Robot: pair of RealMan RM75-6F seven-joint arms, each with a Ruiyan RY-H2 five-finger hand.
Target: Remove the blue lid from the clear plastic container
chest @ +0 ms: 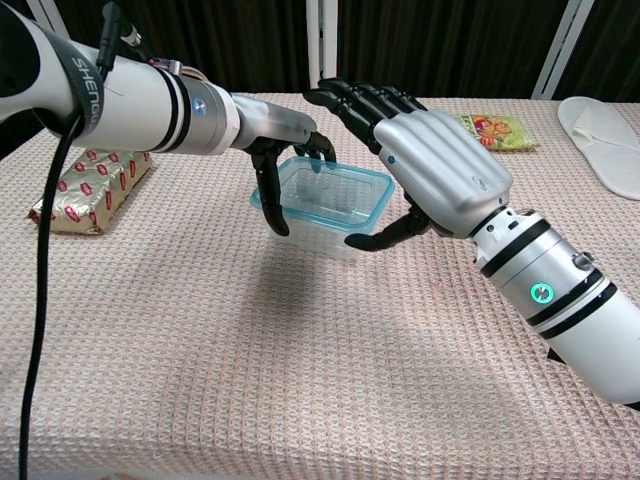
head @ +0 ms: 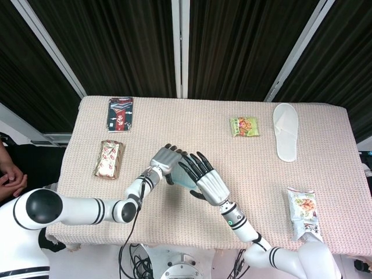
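The clear plastic container (chest: 325,203) with its blue lid rim sits just left of the table's middle, and a shadow lies on the cloth under it. My left hand (chest: 272,128) grips its left end, thumb down the near side and fingers over the far rim. My right hand (chest: 440,168) hovers over the container's right half with fingers spread and stretched above the lid. Its thumb curls near the front right corner, and contact cannot be told. From the head view, the left hand (head: 167,158) and right hand (head: 208,181) cover most of the container (head: 185,179).
A gold snack pack (head: 109,158) and a red-black packet (head: 120,113) lie at the left. At the right are a green snack bag (head: 244,126), a white slipper (head: 286,131) and another snack bag (head: 303,212). A person's hands (head: 9,174) show at the far left.
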